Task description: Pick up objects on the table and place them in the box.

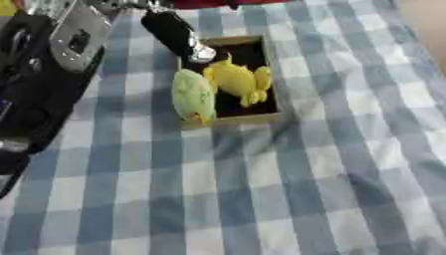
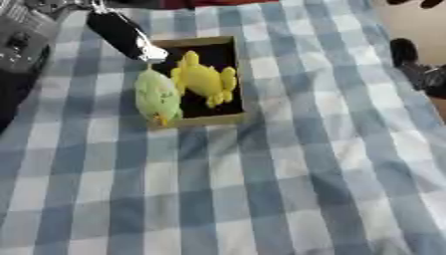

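Note:
A shallow box (image 1: 261, 117) with a tan rim and a black inside lies on the checked cloth, left of centre and towards the far side. A yellow plush toy (image 1: 237, 79) lies inside it. A green plush toy (image 1: 192, 95) rests across the box's left rim, half in and half out. My left arm (image 1: 52, 64), black with a silver block, fills the left side. Its hand (image 1: 177, 34) shows as one long dark part with a silver tip, above the box's far left corner and just short of the yellow toy. A dark shape that may be my right hand (image 2: 407, 57) stands past the table's right edge.
The blue and white checked cloth (image 1: 261, 189) covers the whole table in front of the box. The table's right edge (image 2: 383, 30) runs along the upper right, with tan floor beyond it. Something red (image 1: 226, 3) shows at the far edge.

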Robot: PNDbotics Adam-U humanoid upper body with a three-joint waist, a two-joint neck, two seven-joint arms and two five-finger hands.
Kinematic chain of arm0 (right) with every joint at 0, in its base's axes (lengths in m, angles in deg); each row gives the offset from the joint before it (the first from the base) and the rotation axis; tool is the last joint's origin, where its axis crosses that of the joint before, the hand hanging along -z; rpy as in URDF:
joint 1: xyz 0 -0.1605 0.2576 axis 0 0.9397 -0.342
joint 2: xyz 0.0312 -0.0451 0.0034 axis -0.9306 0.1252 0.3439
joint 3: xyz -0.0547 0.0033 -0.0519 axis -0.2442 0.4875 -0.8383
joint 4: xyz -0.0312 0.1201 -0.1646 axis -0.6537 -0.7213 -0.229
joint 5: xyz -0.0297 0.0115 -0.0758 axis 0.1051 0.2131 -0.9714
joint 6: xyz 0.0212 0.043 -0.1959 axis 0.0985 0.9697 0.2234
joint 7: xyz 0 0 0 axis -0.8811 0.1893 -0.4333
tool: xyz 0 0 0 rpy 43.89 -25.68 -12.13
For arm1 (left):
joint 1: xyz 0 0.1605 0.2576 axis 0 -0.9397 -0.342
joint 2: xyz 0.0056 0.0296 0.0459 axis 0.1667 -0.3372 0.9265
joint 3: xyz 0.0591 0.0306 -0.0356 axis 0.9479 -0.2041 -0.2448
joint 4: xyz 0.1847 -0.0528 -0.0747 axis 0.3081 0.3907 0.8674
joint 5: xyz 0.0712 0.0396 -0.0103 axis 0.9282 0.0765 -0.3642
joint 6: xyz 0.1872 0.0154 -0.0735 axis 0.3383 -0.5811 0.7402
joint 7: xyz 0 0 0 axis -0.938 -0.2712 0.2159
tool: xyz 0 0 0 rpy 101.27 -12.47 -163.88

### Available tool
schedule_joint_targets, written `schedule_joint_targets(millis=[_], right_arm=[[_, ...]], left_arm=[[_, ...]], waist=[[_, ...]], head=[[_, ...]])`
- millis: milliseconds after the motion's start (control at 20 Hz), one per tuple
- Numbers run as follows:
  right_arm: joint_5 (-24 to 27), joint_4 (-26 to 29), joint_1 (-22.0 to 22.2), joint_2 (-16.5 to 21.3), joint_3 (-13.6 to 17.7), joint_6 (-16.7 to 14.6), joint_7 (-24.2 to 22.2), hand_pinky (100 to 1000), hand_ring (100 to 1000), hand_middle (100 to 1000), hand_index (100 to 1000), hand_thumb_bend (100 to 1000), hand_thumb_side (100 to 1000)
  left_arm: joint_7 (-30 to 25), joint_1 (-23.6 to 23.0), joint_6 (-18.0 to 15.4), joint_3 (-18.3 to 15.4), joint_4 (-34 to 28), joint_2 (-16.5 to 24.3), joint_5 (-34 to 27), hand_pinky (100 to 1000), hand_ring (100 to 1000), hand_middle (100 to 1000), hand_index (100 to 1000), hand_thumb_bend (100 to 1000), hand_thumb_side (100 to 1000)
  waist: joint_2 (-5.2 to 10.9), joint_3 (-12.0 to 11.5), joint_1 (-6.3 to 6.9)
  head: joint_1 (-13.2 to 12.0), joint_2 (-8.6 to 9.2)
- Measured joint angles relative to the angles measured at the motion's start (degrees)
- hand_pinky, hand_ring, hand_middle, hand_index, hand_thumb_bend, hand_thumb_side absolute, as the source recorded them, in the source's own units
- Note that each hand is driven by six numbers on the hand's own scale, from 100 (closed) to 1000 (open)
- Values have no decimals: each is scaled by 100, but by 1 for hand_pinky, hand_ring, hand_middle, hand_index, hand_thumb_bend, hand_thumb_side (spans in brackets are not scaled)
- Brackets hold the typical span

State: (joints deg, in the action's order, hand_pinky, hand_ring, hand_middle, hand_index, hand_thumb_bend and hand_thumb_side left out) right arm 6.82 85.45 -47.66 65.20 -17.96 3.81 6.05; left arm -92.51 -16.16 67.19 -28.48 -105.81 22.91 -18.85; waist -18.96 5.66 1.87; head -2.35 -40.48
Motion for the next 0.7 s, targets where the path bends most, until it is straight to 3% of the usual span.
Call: schedule_joint_targets(millis=[100, 250, 450, 600, 700], right_arm=[[-1, 1, 0, 0, 0, 3, 3, 693, 813, 857, 820, 100, 100], [-2, 6, 0, 0, 1, 10, 11, 695, 814, 858, 820, 100, 100], [-10, 21, 2, 5, 3, 28, 42, 701, 816, 859, 821, 100, 100], [-33, 34, 2, 44, 4, 25, 100, 704, 817, 859, 821, 100, 100], [-48, 35, 4, 97, 4, 17, 167, 706, 817, 860, 821, 100, 100]], left_arm=[[150, -68, 176, -98, -286, 70, -186, 919, 951, 792, 857, 257, 512], [414, -222, 445, -261, -772, 225, -351, 904, 938, 773, 840, 208, 404], [938, -659, 788, -519, -1701, 639, -616, 884, 920, 748, 834, 149, 334], [1616, -1128, 947, -736, -2292, 1057, -1044, 880, 917, 753, 840, 130, 341], [2329, -1530, 810, -857, -2459, 1355, -1390, 873, 913, 747, 839, 110, 354]], waist=[[6, -17, -12], [8, -43, -24], [20, -97, -24], [25, -131, -24], [25, -141, -25]], head=[[19, -26], [49, -34], [112, -80], [154, -84], [186, -84]])
